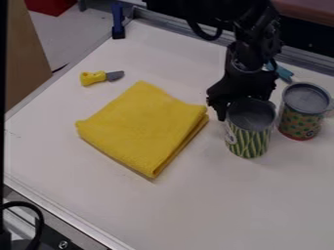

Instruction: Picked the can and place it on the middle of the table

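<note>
My gripper (242,97) hangs down right of the yellow cloth, at the back rim of an open can (249,136) with green and yellow stripes. That can is upright, and the gripper covers part of its upper left side and back edge. I cannot tell whether it is held, but its base touches the table. Close by on its right stands a second open can (301,116), green and orange patterned with a red lower edge. Both are on the white table (196,210).
A folded yellow cloth (143,129) lies left of the striped can. Farther back on the left is a yellow-handled toy knife (102,77). A teal object (284,73) lies behind the cans, and a blue clamp (118,22) sits at the table's back left edge.
</note>
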Action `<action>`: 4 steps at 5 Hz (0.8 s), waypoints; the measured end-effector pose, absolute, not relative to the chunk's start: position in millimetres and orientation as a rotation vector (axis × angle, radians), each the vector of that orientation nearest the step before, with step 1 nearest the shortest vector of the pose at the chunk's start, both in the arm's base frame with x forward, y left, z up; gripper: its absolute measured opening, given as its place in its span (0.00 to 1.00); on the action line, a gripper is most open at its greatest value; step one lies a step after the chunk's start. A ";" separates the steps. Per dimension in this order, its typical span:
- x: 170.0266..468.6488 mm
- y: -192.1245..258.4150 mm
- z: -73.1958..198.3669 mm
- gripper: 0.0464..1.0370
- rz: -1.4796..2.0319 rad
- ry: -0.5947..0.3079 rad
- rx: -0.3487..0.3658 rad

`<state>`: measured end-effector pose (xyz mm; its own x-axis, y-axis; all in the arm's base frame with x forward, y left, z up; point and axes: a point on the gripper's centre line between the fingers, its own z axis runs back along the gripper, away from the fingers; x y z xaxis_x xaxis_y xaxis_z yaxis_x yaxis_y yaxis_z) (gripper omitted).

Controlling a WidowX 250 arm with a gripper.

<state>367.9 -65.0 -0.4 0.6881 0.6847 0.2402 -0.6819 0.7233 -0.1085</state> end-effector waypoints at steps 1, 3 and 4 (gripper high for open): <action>347.7 -81.1 -0.9 0.96 0.712 -0.310 -0.005; 307.3 -93.6 5.1 0.96 0.674 -0.308 -0.033; 292.4 -96.4 2.3 0.96 0.655 -0.279 -0.033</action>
<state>292.4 -96.4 2.3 0.7575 0.6051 0.2452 -0.5962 0.7941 -0.1178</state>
